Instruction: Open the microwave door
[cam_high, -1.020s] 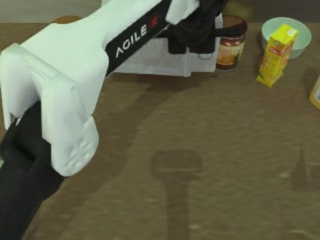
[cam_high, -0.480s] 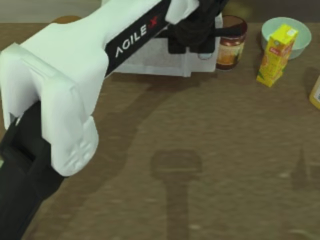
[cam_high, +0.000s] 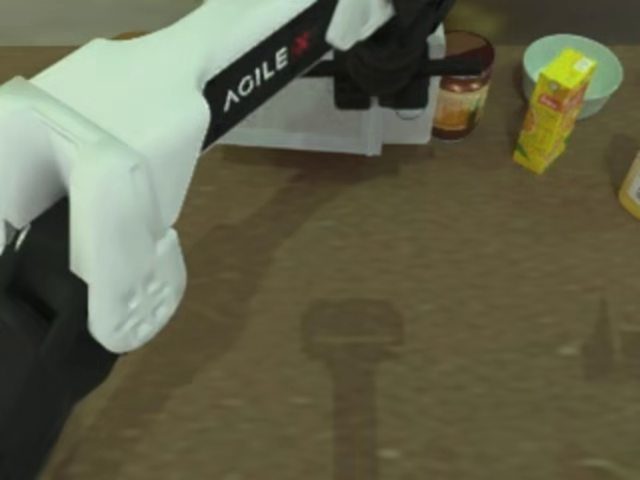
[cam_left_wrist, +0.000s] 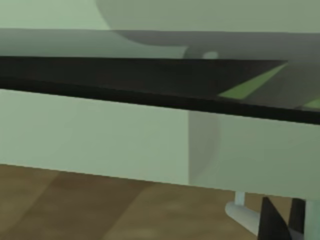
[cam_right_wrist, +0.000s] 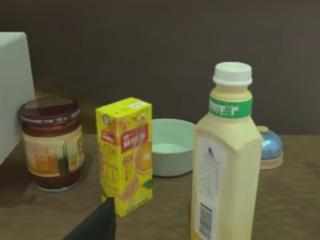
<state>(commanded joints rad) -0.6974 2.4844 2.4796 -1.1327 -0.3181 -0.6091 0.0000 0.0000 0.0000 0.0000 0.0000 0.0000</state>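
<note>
Left arm shifted leftward; left end effector (cam_high: 385, 55) at microwave door (cam_high: 310, 115) edge, finger spread unclear.

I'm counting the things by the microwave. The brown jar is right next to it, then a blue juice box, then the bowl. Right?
Almost. The juice box is yellow, not blue; the right wrist view shows it clearly. The rest holds: the brown jar sits right beside the microwave, and the bowl is behind the juice box.
</note>
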